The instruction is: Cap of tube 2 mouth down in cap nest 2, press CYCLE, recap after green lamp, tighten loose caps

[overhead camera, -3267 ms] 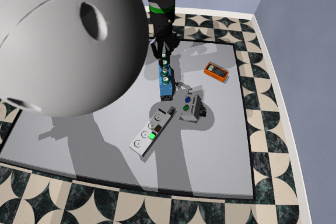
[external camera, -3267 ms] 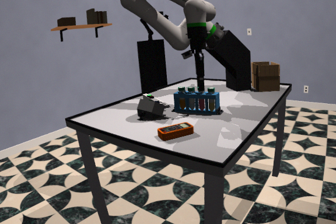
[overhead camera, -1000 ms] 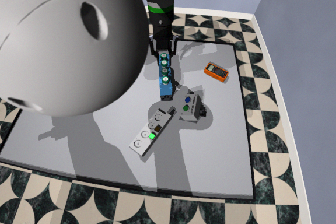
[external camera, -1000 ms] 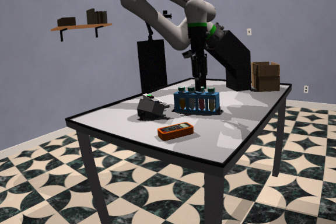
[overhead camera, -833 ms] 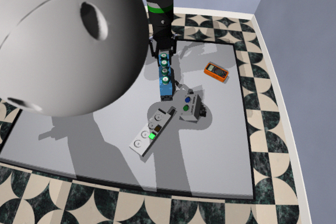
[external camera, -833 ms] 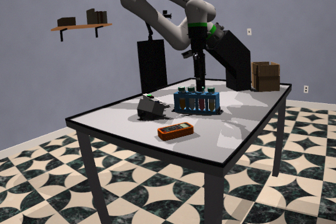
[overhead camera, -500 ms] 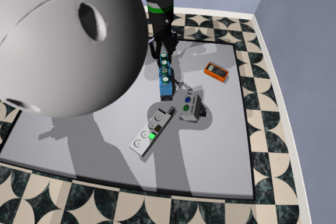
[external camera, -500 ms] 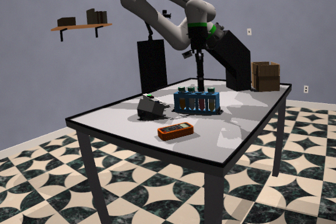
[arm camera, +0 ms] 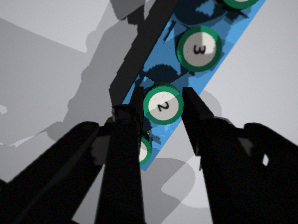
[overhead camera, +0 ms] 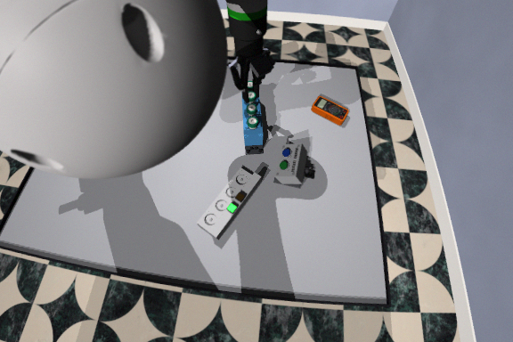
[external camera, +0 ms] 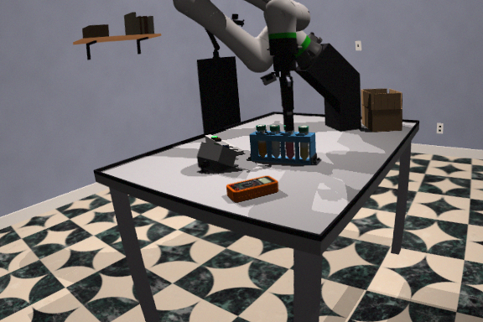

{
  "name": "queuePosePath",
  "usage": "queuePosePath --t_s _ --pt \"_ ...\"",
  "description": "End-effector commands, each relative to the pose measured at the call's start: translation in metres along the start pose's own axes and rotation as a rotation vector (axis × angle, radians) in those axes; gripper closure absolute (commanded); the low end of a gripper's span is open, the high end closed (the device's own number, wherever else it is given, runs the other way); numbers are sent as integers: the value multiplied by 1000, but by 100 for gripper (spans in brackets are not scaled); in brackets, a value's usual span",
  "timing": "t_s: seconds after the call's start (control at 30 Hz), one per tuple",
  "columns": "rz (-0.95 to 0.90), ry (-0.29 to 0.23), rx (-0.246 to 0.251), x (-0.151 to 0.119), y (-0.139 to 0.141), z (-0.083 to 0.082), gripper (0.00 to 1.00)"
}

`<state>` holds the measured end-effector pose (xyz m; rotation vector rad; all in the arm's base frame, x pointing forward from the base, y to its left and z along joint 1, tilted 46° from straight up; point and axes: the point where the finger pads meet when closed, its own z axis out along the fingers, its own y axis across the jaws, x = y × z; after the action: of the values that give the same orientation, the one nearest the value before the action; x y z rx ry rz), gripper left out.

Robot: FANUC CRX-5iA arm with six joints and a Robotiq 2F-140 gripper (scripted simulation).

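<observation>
The blue tube rack [overhead camera: 254, 128] stands mid-table with four green-rimmed caps on it. In the wrist view cap 2 [arm camera: 163, 104] sits on its tube between cap 3 [arm camera: 199, 48] and the partly hidden cap 1 [arm camera: 144, 150]. My gripper [arm camera: 162, 101] points straight down over tube 2 and its two black fingers press on both sides of cap 2. It also shows in the exterior view [external camera: 288, 125] and the top view [overhead camera: 250, 90]. The cap tray [overhead camera: 232, 199] has its green lamp [overhead camera: 232, 207] lit, and its round nests look empty. The key housing [overhead camera: 291, 164] carries the blue key [overhead camera: 286, 151] and the green key [overhead camera: 283, 165].
An orange multimeter [overhead camera: 329, 109] lies right of the rack, and in the exterior view [external camera: 252, 189] it is near the table's front. A cardboard box [external camera: 381, 109] and a black slanted block [external camera: 341, 85] stand at the table's far side. The arm's elbow hides the left of the top view.
</observation>
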<state>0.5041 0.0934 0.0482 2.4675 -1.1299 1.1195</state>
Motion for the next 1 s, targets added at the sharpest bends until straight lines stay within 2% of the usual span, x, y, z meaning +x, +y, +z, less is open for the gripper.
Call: queuePosePath --t_s 0.0,0.1,0.27,0.33,0.83,0.9,0.97 --pt "0 0 1 0 -1 0 70" --pt "0 0 1 0 -1 0 70" --pt "250 0 1 0 -1 0 70" --pt "250 0 1 0 -1 0 70" --pt "968 -2 -1 0 -1 -1 70" --pt "968 -2 -1 0 -1 -1 70" --pt "1047 -1 1 0 -1 -1 70"
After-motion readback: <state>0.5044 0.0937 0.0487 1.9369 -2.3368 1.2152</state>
